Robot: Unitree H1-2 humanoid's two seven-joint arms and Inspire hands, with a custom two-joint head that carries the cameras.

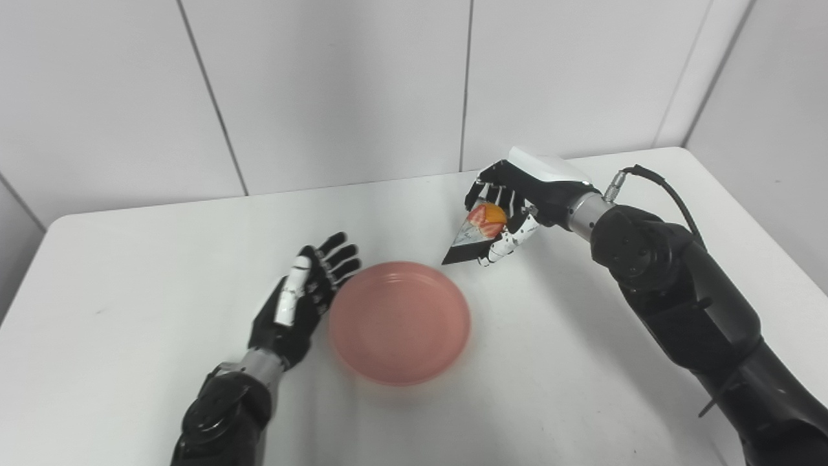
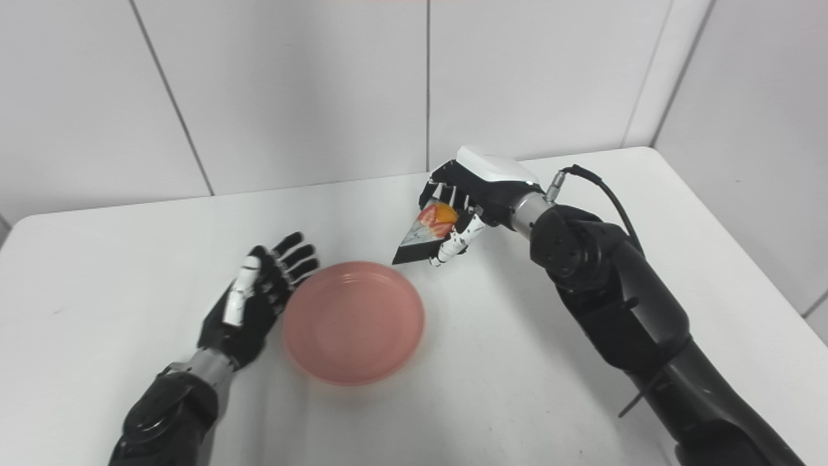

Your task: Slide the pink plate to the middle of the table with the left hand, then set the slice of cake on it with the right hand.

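Note:
The pink plate (image 1: pixel 399 321) lies flat near the middle of the white table (image 1: pixel 129 272). My left hand (image 1: pixel 304 298) is open, fingers straight, its edge against the plate's left rim. My right hand (image 1: pixel 511 207) is shut on the slice of cake (image 1: pixel 477 233), a wedge with a dark base and red and orange fruit on top. It holds the slice above the table, just beyond the plate's far right rim. In the right eye view the plate (image 2: pixel 354 321), the left hand (image 2: pixel 259 294), the slice (image 2: pixel 427 234) and the right hand (image 2: pixel 469 194) show the same.
White wall panels (image 1: pixel 336 84) stand right behind the table's far edge. A black cable (image 1: pixel 666 188) loops off my right wrist. The table's right edge (image 1: pixel 763 220) runs close beside my right arm.

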